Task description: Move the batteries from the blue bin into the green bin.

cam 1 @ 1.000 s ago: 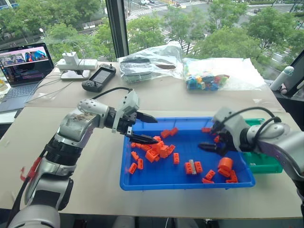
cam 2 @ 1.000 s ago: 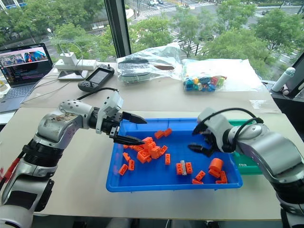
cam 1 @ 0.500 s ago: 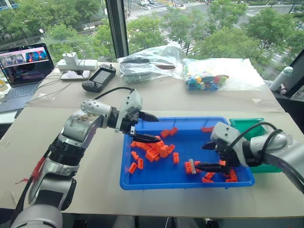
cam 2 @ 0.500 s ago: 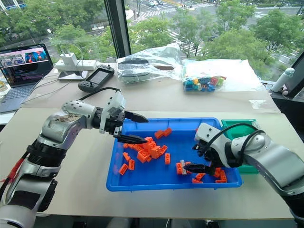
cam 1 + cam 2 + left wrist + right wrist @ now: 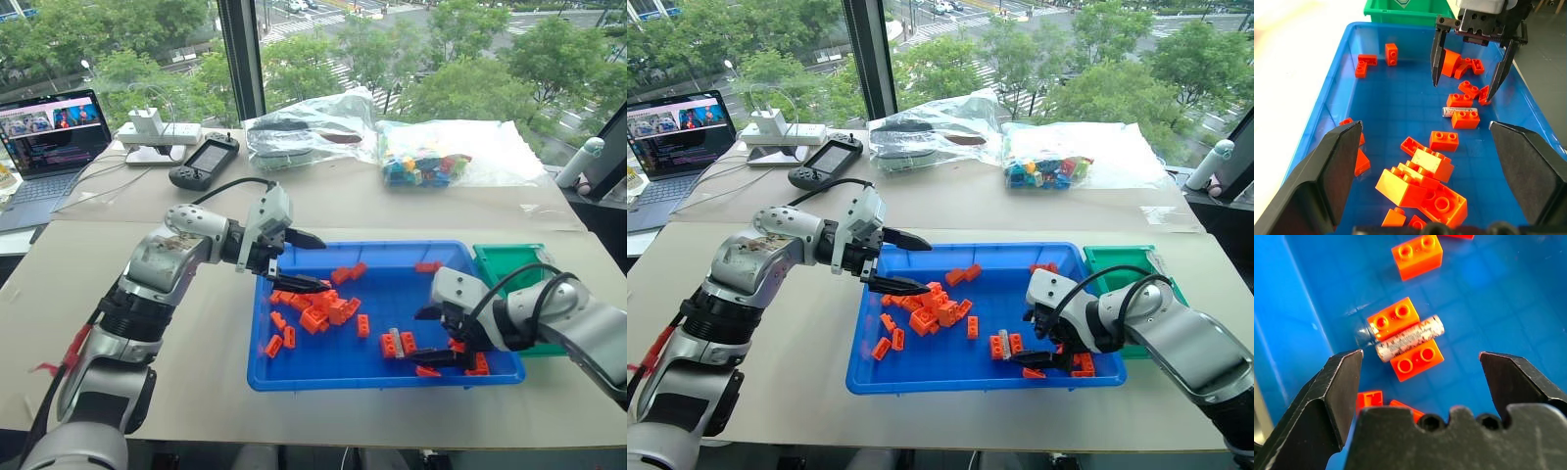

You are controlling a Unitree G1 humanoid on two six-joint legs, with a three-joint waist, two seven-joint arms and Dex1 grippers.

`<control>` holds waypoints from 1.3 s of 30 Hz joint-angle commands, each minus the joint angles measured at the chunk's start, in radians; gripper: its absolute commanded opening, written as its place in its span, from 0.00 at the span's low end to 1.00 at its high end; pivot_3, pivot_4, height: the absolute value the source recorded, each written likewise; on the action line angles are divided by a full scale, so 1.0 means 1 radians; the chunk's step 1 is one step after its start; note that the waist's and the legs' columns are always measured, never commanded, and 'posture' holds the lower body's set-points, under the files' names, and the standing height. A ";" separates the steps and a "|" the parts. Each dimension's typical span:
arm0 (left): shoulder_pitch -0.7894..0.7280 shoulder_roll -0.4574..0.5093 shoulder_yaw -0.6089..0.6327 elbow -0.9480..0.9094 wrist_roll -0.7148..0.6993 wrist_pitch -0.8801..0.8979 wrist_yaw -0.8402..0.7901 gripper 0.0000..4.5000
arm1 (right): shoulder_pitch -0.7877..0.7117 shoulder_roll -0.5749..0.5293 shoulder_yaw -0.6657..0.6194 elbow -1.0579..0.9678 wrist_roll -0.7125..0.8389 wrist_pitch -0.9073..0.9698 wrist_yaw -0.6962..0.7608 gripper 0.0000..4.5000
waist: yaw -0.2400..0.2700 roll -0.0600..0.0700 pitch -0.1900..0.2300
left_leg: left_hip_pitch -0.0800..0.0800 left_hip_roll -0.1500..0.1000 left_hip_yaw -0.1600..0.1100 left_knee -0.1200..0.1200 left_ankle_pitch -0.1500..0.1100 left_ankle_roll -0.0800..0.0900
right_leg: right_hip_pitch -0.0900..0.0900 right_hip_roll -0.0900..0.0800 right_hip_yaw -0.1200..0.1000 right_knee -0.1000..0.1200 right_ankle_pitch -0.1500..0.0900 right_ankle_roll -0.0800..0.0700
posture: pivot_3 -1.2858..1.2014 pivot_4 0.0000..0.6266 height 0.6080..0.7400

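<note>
The battery (image 5: 1409,338) lies wedged between two orange bricks (image 5: 1393,319) touching its long sides. Its ends stay free. Bare blue bin (image 5: 1508,298) floor surrounds the trio.

Beige table (image 5: 196,372) with blue bin (image 5: 323,377), green bin (image 5: 505,259), laptop (image 5: 44,147).

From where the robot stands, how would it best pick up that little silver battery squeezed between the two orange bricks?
Probably from straight above, by its ends. The battery lies flat in the blue bin with an orange brick against each long side, so only its two end caps are free. The open right claw would need its fingers in line with the battery's length.
</note>
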 commanded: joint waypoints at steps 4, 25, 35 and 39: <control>-0.008 0.013 0.014 -0.032 -0.011 0.004 0.001 1.00 | -0.004 0.018 0.012 0.004 -0.042 -0.040 0.024 0.99 | 0.000 0.000 0.000 | 0.000 0.000 0.000 0.000 0.000 0.000 | 0.000 0.000 0.000 0.000 0.000 0.000 | 0.52 0.24 0.94; -0.019 0.009 0.015 -0.032 -0.011 0.012 0.012 1.00 | -0.060 0.064 -0.123 0.042 0.028 0.029 0.025 0.34 | 0.000 0.000 0.000 | 0.000 0.000 0.000 0.000 0.000 0.000 | 0.000 0.000 0.000 0.000 0.000 0.000 | 0.52 0.24 0.94; -0.010 0.011 0.015 -0.020 -0.003 -0.006 0.013 1.00 | -0.182 0.139 -0.060 0.342 -0.274 -0.188 -0.190 0.34 | -0.001 0.000 0.000 | 0.000 0.000 0.001 0.001 0.000 0.000 | -0.001 0.000 0.000 0.000 0.000 0.000 | 0.52 0.24 0.94; -0.006 0.012 0.012 -0.013 0.001 -0.017 0.009 1.00 | -0.194 0.158 -0.098 0.343 -0.268 -0.196 -0.173 0.69 | -0.001 0.000 0.000 | 0.000 0.000 0.001 0.001 0.000 0.000 | -0.001 0.000 0.000 0.001 0.000 0.000 | 0.52 0.24 0.94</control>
